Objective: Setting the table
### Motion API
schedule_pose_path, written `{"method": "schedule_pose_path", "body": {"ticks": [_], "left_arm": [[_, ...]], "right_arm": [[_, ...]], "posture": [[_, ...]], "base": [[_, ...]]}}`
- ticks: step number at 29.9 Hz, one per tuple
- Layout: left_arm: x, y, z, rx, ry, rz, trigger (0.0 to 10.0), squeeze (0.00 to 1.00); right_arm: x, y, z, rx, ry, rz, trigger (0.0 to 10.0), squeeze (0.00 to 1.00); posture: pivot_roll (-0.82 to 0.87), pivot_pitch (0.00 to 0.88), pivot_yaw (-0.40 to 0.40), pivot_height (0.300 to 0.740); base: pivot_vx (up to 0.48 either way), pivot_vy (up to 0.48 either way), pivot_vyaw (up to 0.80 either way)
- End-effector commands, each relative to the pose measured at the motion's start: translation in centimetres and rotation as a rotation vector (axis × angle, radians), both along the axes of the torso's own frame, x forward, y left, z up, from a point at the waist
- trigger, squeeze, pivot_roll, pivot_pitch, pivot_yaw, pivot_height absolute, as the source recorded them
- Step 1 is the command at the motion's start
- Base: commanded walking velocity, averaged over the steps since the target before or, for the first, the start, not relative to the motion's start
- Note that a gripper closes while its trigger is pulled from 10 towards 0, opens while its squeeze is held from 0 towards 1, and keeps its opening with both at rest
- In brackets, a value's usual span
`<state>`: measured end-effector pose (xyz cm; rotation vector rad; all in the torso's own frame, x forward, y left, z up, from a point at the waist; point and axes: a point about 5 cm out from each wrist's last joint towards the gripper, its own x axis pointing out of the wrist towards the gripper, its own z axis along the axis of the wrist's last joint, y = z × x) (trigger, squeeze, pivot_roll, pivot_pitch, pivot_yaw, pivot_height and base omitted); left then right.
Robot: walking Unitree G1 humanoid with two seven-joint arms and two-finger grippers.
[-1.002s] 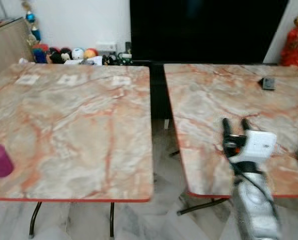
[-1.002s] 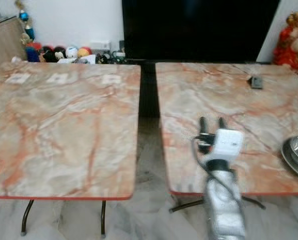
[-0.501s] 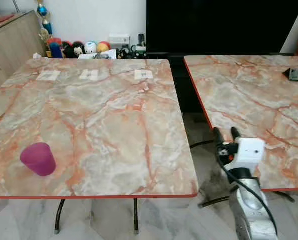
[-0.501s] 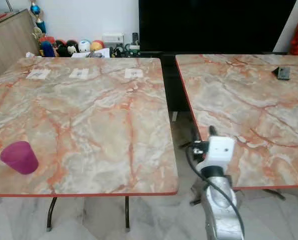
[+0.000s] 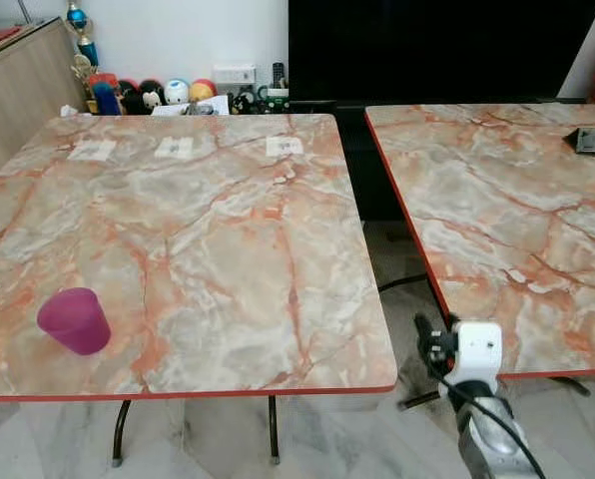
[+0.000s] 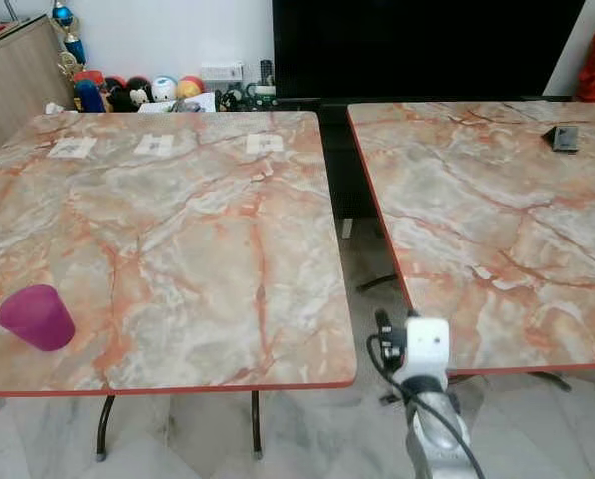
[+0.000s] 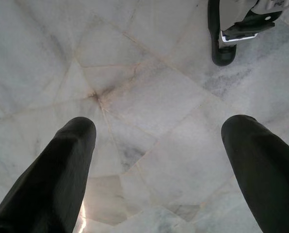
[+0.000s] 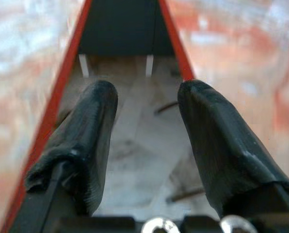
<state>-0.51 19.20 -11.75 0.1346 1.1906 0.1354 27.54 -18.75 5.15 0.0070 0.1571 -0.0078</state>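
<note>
A purple cup (image 5: 73, 320) stands upright near the front left corner of the left marble table (image 5: 228, 230). My right gripper (image 5: 427, 329) hangs low at the gap between the two tables, just off the front edge of the right marble table (image 5: 497, 210). In the right wrist view its fingers (image 8: 93, 126) stand apart with nothing between them, pointing along the gap. My left gripper (image 7: 159, 131) hangs idle over the floor, open and empty.
A small dark object (image 5: 585, 140) lies at the far side of the right table. Three paper labels (image 5: 175, 148) lie along the left table's far edge. Toys (image 5: 158, 95), a dark screen (image 5: 437, 50) and a wooden cabinet (image 5: 18, 70) line the back. My own foot (image 7: 232, 29) rests on the marble floor.
The camera swung left, bringing the purple cup fully into view. My right gripper has dropped and drawn back from over the right table's front edge down to the gap between the tables.
</note>
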Motion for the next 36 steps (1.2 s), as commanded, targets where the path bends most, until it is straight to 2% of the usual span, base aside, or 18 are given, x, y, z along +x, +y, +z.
{"method": "schedule_pose_path", "body": {"ticks": [1,6,10,21,23,24,28,33,36], "left_arm": [[0.4,-2.2,-0.2,-0.08,-0.003,-0.066,10.0,0.0],[0.5,-2.1,-0.2,-0.077,-0.003,-0.068,10.0,0.0],[0.7,-2.1,-0.2,-0.076,-0.006,-0.07,10.0,0.0],[0.9,-2.0,-0.2,-0.075,-0.013,-0.064,10.0,0.0],[1.0,-2.0,-0.2,-0.076,-0.013,-0.058,10.0,0.0],[1.0,-2.0,-0.2,-0.076,-0.013,-0.058,10.0,0.0],[1.2,-1.9,-0.2,-0.076,-0.017,-0.051,10.0,0.0],[1.3,-1.8,-0.2,-0.071,-0.021,-0.046,10.0,0.0],[1.3,-1.7,-0.2,-0.068,-0.022,-0.044,10.0,0.0]], "right_arm": [[0.0,0.2,-0.2,0.017,0.0,0.021,10.0,0.0],[-0.1,0.2,-0.6,0.019,0.011,0.031,10.0,0.0],[-0.8,-0.3,-2.6,0.043,0.079,0.014,10.0,0.0],[-1.7,-0.1,-5.6,0.085,0.21,0.037,10.0,0.0],[-2.6,-0.1,-7.4,0.105,0.308,0.034,10.0,0.0],[-2.6,-0.1,-7.4,0.105,0.308,0.034,10.0,0.0],[-4.8,-0.5,-10.0,0.1,0.475,0.01,10.0,0.0],[-7.2,-0.3,-12.0,0.061,0.622,0.009,10.0,0.0],[-8.3,-0.4,-12.7,0.058,0.674,-0.013,10.0,0.0]], "posture": [[-0.02,0.064,-0.016,0.74],[-0.02,0.064,-0.016,0.74],[-0.02,0.061,-0.015,0.74],[-0.02,0.07,-0.018,0.74],[-0.02,0.075,-0.018,0.74],[-0.02,0.075,-0.018,0.74],[-0.01,0.075,-0.02,0.74],[0.0,0.073,-0.015,0.74],[0.0,0.073,-0.014,0.74]], "base": [[0.0,0.0,0.0],[0.0,0.0,0.0],[0.0,0.0,0.0],[0.0,0.0,0.0],[0.0,0.0,0.0],[0.0,0.0,0.0],[0.0,0.0,0.0],[0.0,0.0,0.0],[0.0,0.0,0.0]]}}
